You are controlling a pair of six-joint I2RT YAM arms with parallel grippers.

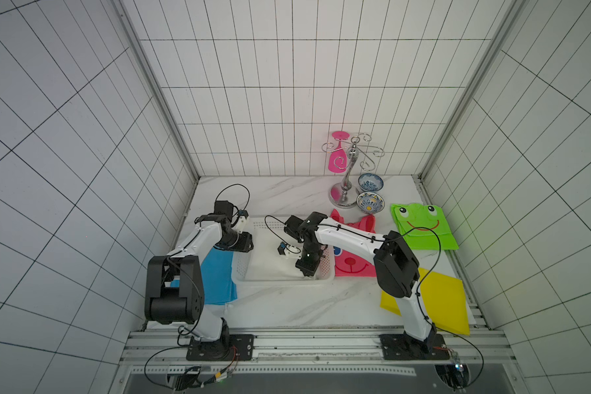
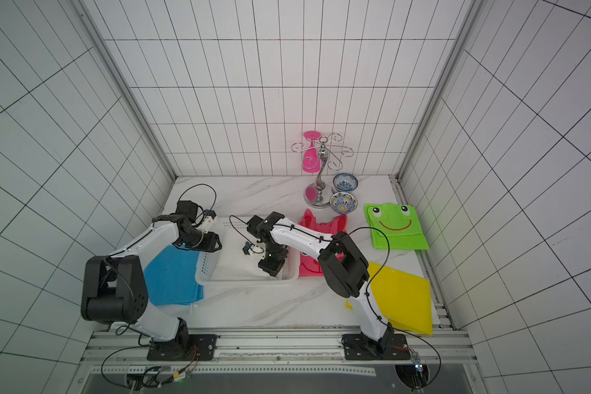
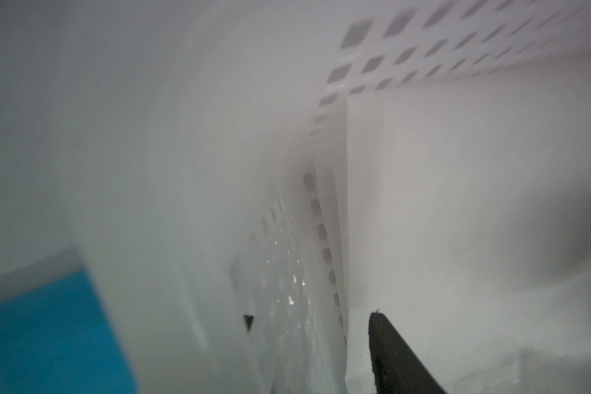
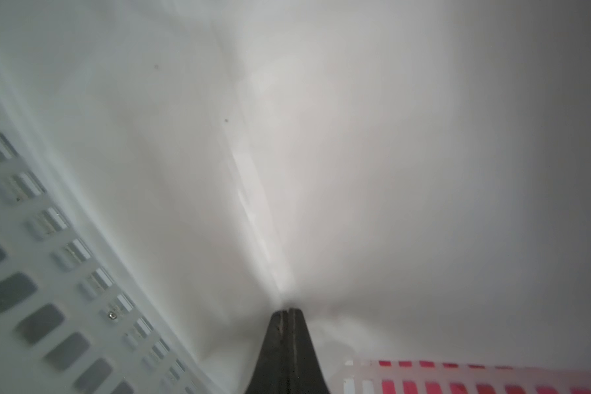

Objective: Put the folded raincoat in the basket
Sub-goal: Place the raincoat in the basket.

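White basket (image 1: 280,282) sits mid-surface (image 1: 287,307), the folded white raincoat (image 1: 270,264) lying inside it. Right pincer (image 4: 287,311) is clamped on the raincoat's near right part. Left pincer (image 1: 249,245), jaws apart, straddles the basket's left wall.

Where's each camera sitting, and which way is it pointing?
Top views: high above the robot's base, looking down on the table; left arm and right arm show.
Left wrist: close against the basket wall; one finger shows.
Right wrist: inside the basket, facing the white raincoat; shut fingers show.
Shared: both wrist views show basket mesh.
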